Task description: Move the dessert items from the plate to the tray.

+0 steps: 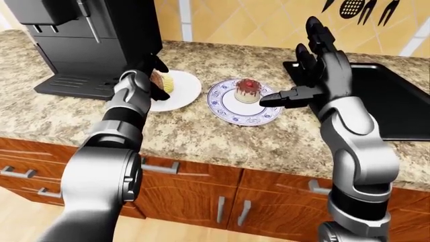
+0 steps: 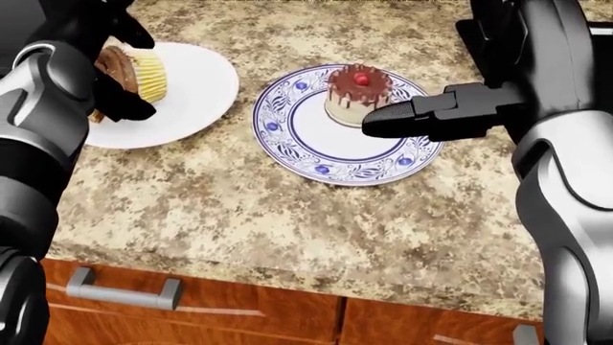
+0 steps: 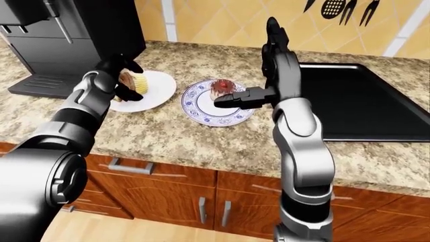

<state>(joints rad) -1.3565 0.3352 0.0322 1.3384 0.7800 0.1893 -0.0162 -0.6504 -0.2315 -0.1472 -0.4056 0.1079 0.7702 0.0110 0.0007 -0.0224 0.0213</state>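
While the left-eye view takes in the whole granite table (image 1: 201, 136), the left robot hand (image 1: 149, 80) sits closed around a cupcake (image 1: 161, 82) over the white plate (image 1: 180, 91), and the black tray (image 1: 393, 103) waits far off at 3 o'clock. Over to the head view: the cupcake (image 2: 134, 74) lies tipped on its side between dark fingers (image 2: 123, 108), paper cup toward 3 o'clock, frosting against the palm. Light and soft, I'd say, so the ribbed paper wall is the place to squeeze, gently. On the blue-patterned plate (image 2: 307, 151) a small chocolate cake with a cherry (image 2: 356, 93) stands upright; the right robot hand (image 2: 407, 115) is spread, one finger pointing at its side, but not touching. That glaze looks smeary and fragile: take it low on the pale sides. Right-eye view confirms the right robot hand's other fingers (image 3: 272, 33) standing straight up at 12 o'clock, gripping nothing.
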